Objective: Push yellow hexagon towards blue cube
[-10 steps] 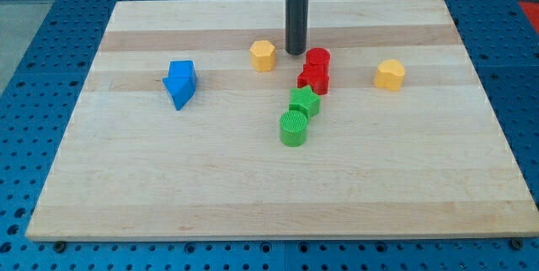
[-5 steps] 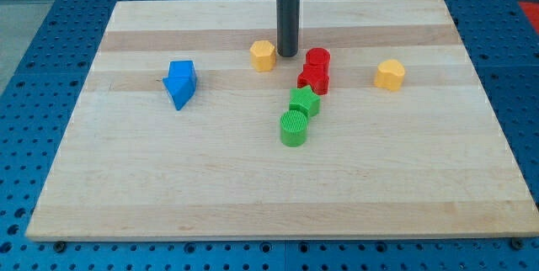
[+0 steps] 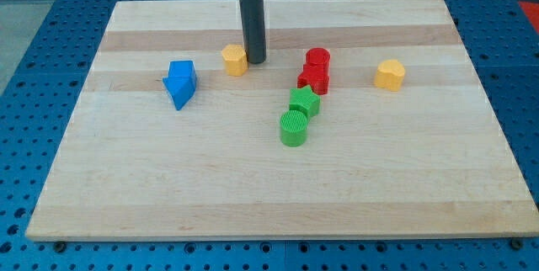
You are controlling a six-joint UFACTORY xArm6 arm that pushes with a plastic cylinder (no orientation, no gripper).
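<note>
The yellow hexagon [image 3: 234,59] sits on the wooden board, left of the board's middle near the view's top. My tip [image 3: 254,60] touches its right side. The blue cube [image 3: 183,74] lies further left and slightly lower, with a blue triangular block [image 3: 178,93] pressed against its lower left. The gap between the hexagon and the blue cube is small.
Two red blocks [image 3: 315,71] stand stacked close together right of my tip. A green star-shaped block [image 3: 304,101] and a green cylinder [image 3: 294,127] sit below them. Another yellow block [image 3: 389,75] lies at the view's right. The board's edge [image 3: 278,236] runs along the bottom.
My tip has moved left, from beside the red blocks to the hexagon's right side, and has pushed the yellow hexagon left towards the blue cube.
</note>
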